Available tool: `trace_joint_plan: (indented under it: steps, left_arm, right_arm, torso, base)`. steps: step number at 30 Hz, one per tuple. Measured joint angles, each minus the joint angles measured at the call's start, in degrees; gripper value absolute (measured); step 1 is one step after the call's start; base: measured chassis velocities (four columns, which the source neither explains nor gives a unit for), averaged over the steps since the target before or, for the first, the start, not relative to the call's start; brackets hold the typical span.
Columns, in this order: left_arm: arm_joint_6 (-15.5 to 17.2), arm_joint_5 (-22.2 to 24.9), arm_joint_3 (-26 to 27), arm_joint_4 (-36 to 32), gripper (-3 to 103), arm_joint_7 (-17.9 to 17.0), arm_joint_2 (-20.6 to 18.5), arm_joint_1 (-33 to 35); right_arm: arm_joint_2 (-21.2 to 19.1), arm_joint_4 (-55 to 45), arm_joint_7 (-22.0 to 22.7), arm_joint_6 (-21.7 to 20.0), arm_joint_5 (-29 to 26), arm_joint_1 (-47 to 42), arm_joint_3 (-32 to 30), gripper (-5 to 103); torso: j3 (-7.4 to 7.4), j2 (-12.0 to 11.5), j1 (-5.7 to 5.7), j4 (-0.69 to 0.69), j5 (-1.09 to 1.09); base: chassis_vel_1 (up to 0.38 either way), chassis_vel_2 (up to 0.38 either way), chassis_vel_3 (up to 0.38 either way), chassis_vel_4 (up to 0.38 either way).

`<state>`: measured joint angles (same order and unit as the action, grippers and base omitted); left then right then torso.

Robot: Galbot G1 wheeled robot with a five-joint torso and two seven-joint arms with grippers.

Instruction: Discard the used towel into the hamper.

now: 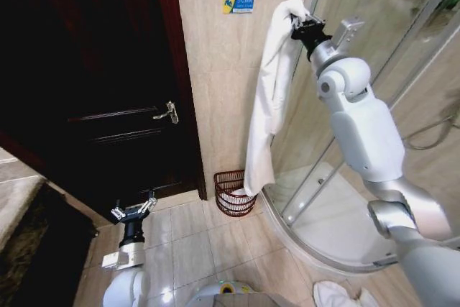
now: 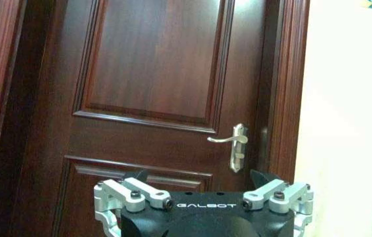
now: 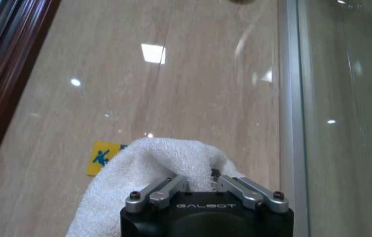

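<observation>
The right gripper (image 1: 298,23) is clenched on the top of the white towel (image 1: 267,98), holding it high against the tiled wall so the cloth hangs in a long drape whose lower end dangles just above the hamper (image 1: 233,192), which sits on the floor at the wall's foot beside the dark door (image 1: 108,84). The carry looks finished and the drop is the step in hand: the next move probably calls for centring the towel over the hamper's rim, lowering it and letting go. The left gripper (image 1: 134,210) waits low, well left of the hamper, fingers spread and empty.
</observation>
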<state>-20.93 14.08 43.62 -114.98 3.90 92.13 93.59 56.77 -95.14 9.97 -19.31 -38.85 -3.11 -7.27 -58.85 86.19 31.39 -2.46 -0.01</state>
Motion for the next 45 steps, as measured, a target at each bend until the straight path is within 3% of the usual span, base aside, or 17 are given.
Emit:
trace_joint_plan:
  steps: [28,45]
  left_arm:
    - [-1.7,0.8,0.4,0.4,100,0.2,0.0,1.0]
    - [-1.9,0.3,0.0,1.4,100,0.5,0.0,0.8]
  right_arm:
    - [1.4,-0.4,0.2,2.2,4.6,-11.0,0.0,9]
    - [6.6,0.6,0.2,5.8,8.7,-23.7,-0.9,9]
  torso:
    - [0.00,0.0,0.00,0.01,0.00]
    - [0.00,0.0,0.00,0.00,0.00]
  base:
    - [0.000,0.000,0.000,0.000]
    - [0.000,0.000,0.000,0.000]
